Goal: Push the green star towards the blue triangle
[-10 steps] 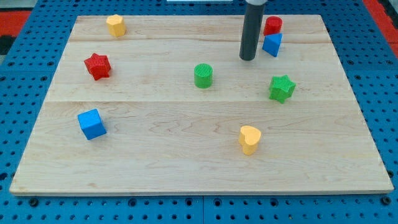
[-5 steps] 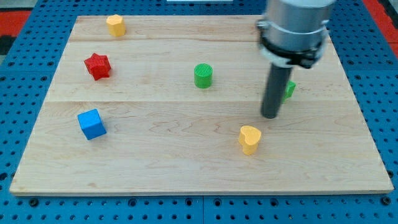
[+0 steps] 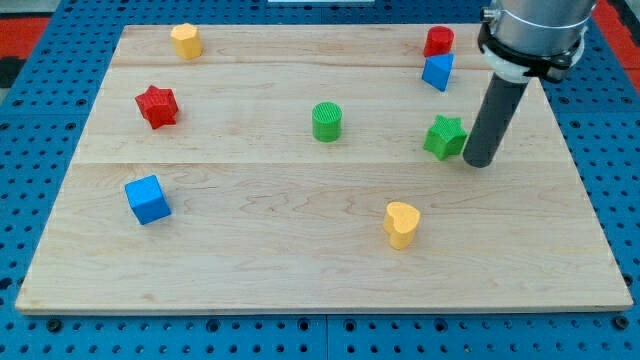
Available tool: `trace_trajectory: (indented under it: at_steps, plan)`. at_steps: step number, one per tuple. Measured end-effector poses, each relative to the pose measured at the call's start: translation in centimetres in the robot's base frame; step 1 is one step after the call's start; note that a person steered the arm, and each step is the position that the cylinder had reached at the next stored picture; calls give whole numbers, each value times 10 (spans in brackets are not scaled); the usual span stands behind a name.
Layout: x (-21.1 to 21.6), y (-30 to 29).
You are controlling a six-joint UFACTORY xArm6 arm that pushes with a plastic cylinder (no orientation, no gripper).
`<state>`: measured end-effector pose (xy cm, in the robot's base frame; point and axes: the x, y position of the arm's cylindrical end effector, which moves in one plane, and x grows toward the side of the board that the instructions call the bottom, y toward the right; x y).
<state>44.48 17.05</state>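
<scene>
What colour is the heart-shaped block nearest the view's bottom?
Yellow: the heart, shown in the camera view.

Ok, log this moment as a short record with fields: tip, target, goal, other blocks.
tip: my tip sits just to the view's right of the green star, close to it or touching
target: green star
goal: blue triangle, toward the view's top from the star, below the red cylinder
other blocks: green cylinder, yellow heart, blue cube

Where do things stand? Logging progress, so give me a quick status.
My tip at the green star's right side, touching or nearly. Blue triangle above the star, apart. Nothing between them; red block behind the triangle.
</scene>
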Motion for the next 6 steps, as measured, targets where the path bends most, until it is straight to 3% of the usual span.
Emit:
trace_trajectory:
  at_steps: [3, 6]
  plan:
    - [-10, -64]
    - [-50, -32]
